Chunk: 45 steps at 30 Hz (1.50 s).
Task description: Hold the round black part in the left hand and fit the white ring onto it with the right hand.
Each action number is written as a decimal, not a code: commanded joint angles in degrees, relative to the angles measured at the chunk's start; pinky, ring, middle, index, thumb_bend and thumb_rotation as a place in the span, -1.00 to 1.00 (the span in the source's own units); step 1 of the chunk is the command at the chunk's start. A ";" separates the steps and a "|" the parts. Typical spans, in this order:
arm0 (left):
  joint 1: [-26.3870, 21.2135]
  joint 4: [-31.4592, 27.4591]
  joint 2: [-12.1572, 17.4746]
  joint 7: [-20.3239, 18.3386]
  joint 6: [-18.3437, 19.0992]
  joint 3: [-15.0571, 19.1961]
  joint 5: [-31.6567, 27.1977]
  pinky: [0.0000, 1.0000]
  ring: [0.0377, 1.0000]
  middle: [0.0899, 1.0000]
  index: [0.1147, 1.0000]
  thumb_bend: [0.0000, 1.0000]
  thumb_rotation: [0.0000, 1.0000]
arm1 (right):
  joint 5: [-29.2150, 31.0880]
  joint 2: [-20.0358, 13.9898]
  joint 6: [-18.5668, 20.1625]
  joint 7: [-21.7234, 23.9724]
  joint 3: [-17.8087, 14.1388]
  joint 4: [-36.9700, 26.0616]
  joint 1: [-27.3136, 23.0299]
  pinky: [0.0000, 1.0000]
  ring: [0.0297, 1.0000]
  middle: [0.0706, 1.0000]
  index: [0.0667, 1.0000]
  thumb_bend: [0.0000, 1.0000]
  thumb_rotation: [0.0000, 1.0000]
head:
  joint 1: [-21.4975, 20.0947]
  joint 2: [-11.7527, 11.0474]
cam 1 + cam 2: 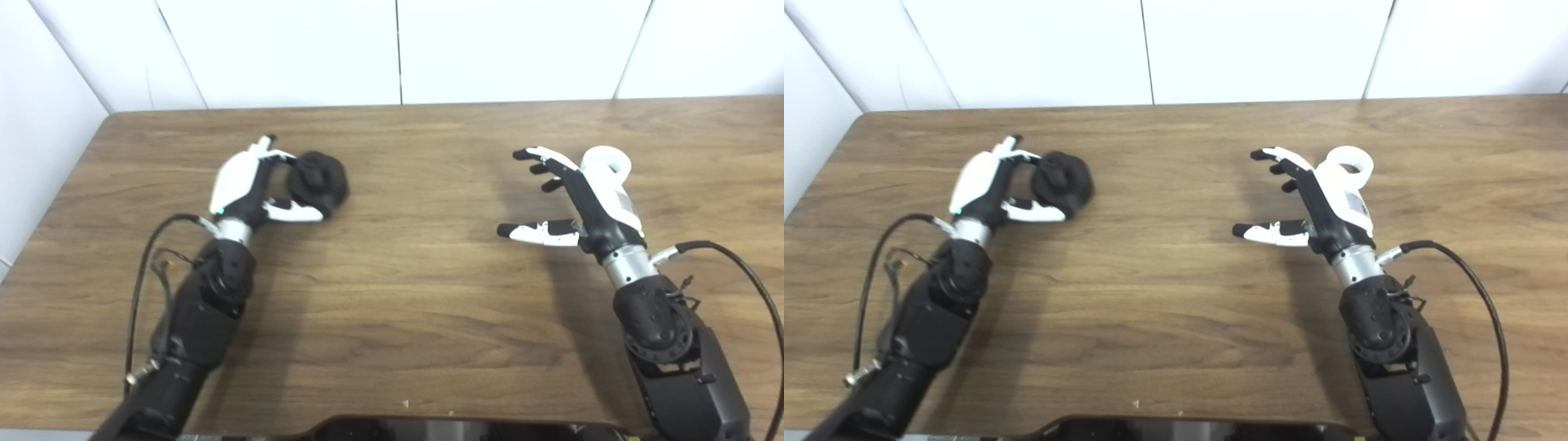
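The round black part point(318, 179) lies on the wooden table point(404, 288) at the left. My left hand point(248, 184) is at its left side, fingers point(277, 154) curled onto its far edge and thumb point(295, 212) along its near edge, closed on it. The white ring point(607, 161) lies on the table at the right, partly hidden behind my right hand point(569, 196). That hand hovers just left of and in front of the ring, fingers spread and thumb point(536, 231) stretched left, holding nothing.
White wall panels point(398, 49) rise behind the table's far edge and along its left side. A dark object point(429, 429) shows at the bottom edge. Black cables point(753, 282) loop beside both forearms.
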 commanded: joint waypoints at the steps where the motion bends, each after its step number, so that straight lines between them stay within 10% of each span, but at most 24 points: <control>1: 0.77 -2.31 -0.54 -1.94 -0.61 -1.37 0.09 1.00 1.00 1.00 0.11 0.89 -0.41 | 0.51 -0.29 -1.46 -1.51 -0.84 -1.94 -2.04 0.32 0.58 0.71 0.58 0.56 -0.42 | 0.14 0.11; 33: 10.71 -17.40 -7.39 -8.42 -4.22 -14.32 7.96 1.00 1.00 1.00 0.12 0.95 -0.25 | 0.82 -0.39 -0.23 -1.48 -2.32 -4.35 -1.56 0.32 0.53 0.71 0.60 0.53 -0.40 | -2.48 1.05; 45: 10.70 -17.84 -4.02 -9.27 -7.64 -11.23 4.95 1.00 1.00 1.00 0.14 0.91 -0.30 | -3.23 0.64 2.01 -3.24 -2.63 -4.40 -2.39 0.33 0.55 0.72 0.62 0.51 -0.31 | -21.45 -2.42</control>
